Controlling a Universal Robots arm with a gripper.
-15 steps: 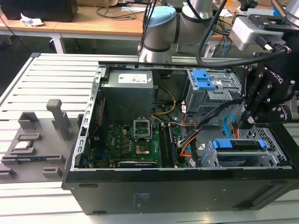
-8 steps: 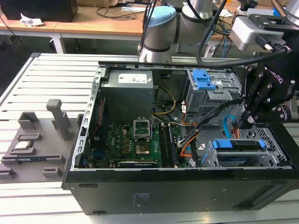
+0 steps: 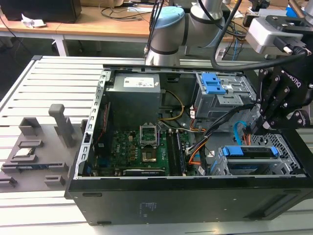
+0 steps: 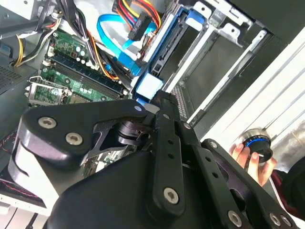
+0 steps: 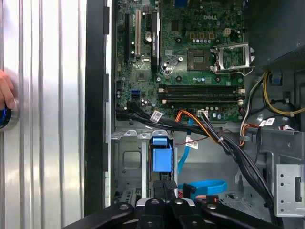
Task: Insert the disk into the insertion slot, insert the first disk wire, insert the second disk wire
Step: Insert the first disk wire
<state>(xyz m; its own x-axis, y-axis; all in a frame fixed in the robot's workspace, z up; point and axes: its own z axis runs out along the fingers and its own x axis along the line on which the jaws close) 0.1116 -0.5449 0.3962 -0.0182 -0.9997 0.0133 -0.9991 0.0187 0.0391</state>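
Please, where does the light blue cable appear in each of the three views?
Exterior view: the light blue cable curves at the exterior view's right of the motherboard.
Second wrist view: it loops beside the orange and yellow wires.
First wrist view: a flat loop beside the black cable bundle.
Shared landmark: the CPU socket on the motherboard.

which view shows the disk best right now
The exterior view: the disk shows along its full length, standing in the slot. Both wrist views show mostly its blue end, edge-on.
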